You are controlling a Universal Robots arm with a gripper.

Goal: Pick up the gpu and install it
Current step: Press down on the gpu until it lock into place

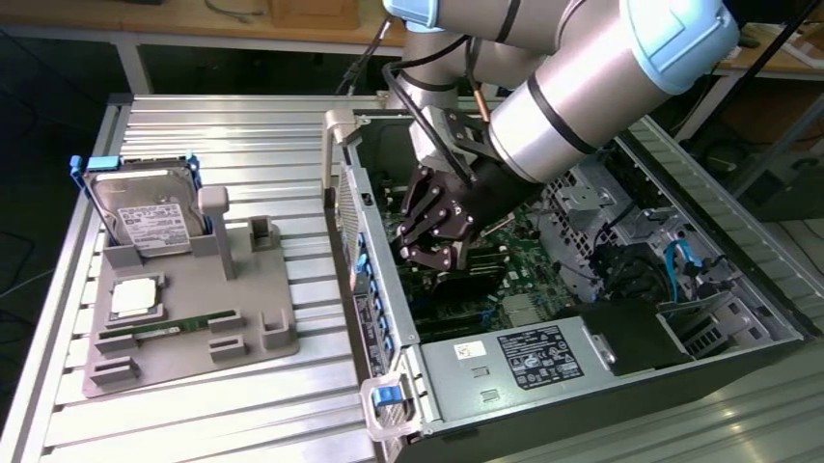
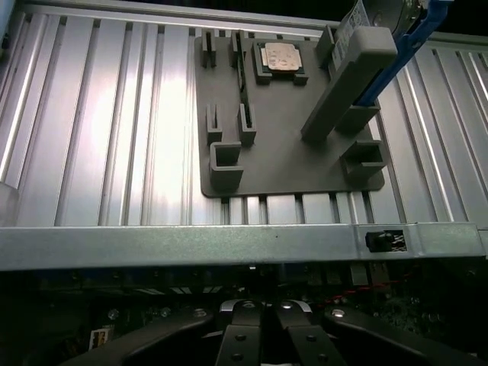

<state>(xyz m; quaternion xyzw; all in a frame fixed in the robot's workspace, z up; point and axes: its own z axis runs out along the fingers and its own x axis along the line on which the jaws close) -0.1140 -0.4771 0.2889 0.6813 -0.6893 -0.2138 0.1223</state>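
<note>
The gpu (image 1: 451,280), as far as it could be made out, was a dark flat card low inside the open grey metal computer case (image 1: 515,359), over the green motherboard (image 1: 522,256). Its edges were lost against the dark interior and no silver bracket could be picked out. The black jaws were pressed together directly above it, pointing down into the case; whether they touched the card could not be told. That pose suited pushing a card down into its slot rather than carrying it.

On the ribbed aluminium table (image 1: 206,125) beside the case stood a grey plastic parts holder (image 1: 258,328). It kept a silver hard drive in a blue frame (image 1: 145,217) upright, with a square silver processor chip (image 1: 135,297) lying flat and a slim green RAM stick (image 1: 174,328) standing on its long edge, so each could be gripped cleanly.
</note>
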